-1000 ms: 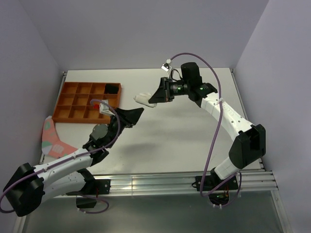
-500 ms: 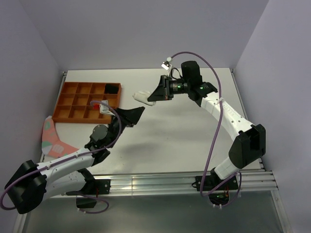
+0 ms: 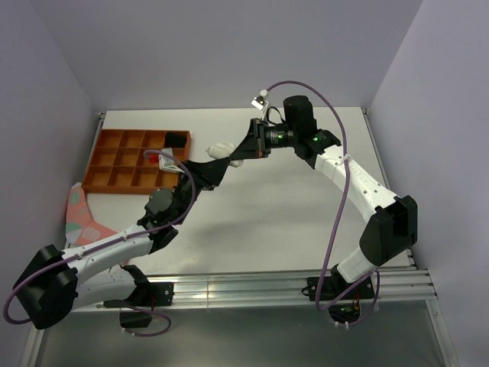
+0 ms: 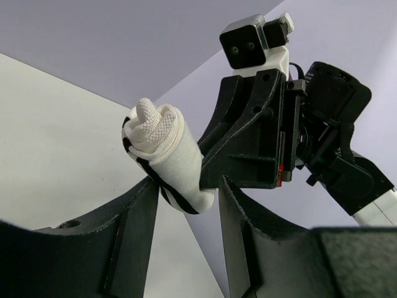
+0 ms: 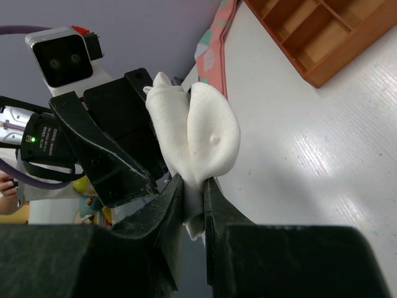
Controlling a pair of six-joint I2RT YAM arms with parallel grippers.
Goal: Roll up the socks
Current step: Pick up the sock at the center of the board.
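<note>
My right gripper is shut on the lower fold of the rolled white sock and holds it in the air, above the table. In the top view the sock juts left from the right gripper. My left gripper is open just below the sock, whose black stripes show. The sock's lower end sits at the fingertips, close to the left finger. From above, the left gripper points up at the sock. I cannot make out the black sock for certain.
An orange compartment tray sits at the table's back left, with a black bundle in one cell. Pink fabric with teal patches lies at the left edge. The table stretches white between the arms.
My left gripper has risen and reached farther toward the sock, and its jaws have widened a little. The right gripper has barely moved with the sock.
</note>
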